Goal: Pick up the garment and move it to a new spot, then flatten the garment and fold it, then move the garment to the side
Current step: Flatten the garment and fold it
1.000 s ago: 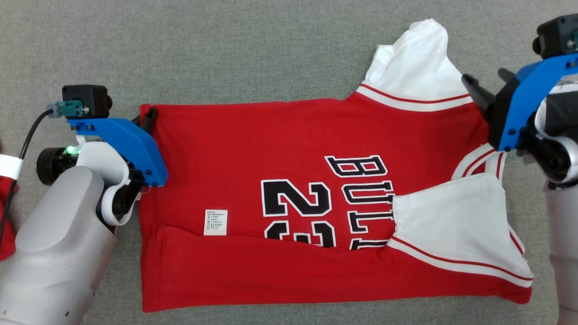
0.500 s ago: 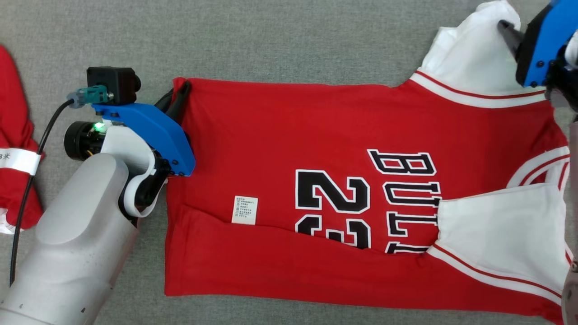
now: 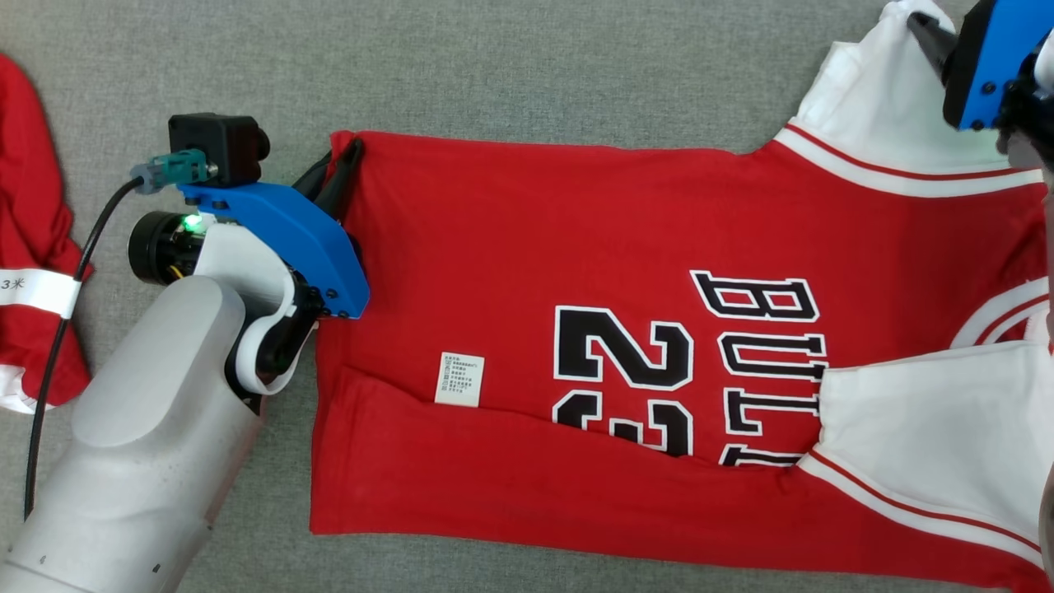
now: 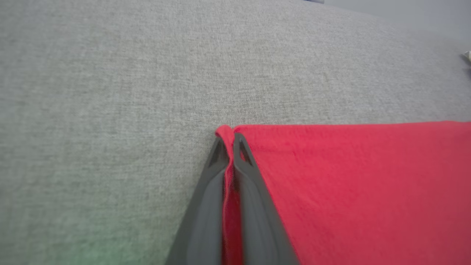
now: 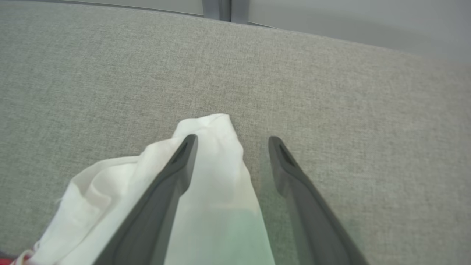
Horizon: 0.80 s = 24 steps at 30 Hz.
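The garment [image 3: 527, 247] is a red jersey with black-and-white lettering and white sleeves, spread on the grey cloth surface with its near edge folded over. My left gripper [image 3: 342, 156] is shut on the garment's far left hem corner [image 4: 225, 133], the red cloth pinched between its dark fingers [image 4: 254, 184]. My right gripper [image 5: 230, 141] stands open over the tip of the white sleeve [image 5: 217, 147], which lies between and under the jaws. In the head view the right gripper's blue mount [image 3: 984, 62] is at the top right corner.
A second red garment [image 3: 29, 239] with a white tape label lies bunched at the left edge. Bare grey cloth [image 3: 494, 66] stretches beyond the jersey. In the right wrist view the surface's far edge [image 5: 220, 16] meets a pale wall.
The head camera has shifted, sliding the whole scene rightward and bringing the other red garment into view. The right gripper has moved from the shoulder seam out to the white sleeve tip. Left grip unchanged.
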Tool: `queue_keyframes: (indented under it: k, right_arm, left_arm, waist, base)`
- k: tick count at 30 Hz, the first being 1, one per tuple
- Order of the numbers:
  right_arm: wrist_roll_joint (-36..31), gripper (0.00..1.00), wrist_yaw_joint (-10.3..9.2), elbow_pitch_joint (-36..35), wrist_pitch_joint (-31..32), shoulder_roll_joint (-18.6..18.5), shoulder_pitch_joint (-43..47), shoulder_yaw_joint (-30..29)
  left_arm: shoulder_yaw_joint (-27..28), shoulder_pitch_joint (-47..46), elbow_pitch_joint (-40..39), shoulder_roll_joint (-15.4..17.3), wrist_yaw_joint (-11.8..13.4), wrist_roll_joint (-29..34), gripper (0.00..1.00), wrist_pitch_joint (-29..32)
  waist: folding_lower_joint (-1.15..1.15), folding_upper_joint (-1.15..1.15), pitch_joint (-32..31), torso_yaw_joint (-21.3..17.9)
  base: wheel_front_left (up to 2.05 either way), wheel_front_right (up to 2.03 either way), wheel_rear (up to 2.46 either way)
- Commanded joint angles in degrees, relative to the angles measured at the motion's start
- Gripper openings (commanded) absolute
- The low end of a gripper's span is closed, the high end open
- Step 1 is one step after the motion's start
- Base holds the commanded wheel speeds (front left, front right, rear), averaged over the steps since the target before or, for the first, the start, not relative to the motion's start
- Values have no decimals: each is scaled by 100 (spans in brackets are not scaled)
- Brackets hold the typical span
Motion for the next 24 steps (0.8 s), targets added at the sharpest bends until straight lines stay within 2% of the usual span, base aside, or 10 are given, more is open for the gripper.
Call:
queue_keyframes:
  k: [1,9,11,12,17,24]
  right_arm:
    - [-14,100,1,19,-27,-37,-110,-7]
    - [-49,100,2,501,565,-86,-190,241]
    - [-13,44,3,571,707,-91,-114,329]
    - [30,0,3,560,718,-96,-83,386]
    - [160,0,0,328,242,-252,-39,398]
    - [703,0,1,14,-547,-379,312,734]
  left_arm:
    - [-204,344,211,-40,27,-11,0,231]
    - [-239,326,197,-86,27,-31,0,181]
    - [-211,333,204,-93,18,-64,0,154]
    - [-195,330,209,-100,18,-75,0,123]
    - [-102,301,224,-84,56,-40,0,-122]
    - [21,366,176,-4,-182,29,0,-844]
  waist:
    - [0,0,29,23]
    - [0,0,122,163]
    - [0,0,117,168]
    - [0,0,111,168]
    - [0,0,45,135]
    - [0,0,-309,-38]
  base:
    - [0,0,0]
    - [0,0,0]
    - [0,0,0]
    - [0,0,0]
    - [0,0,0]
    - [0,0,0]
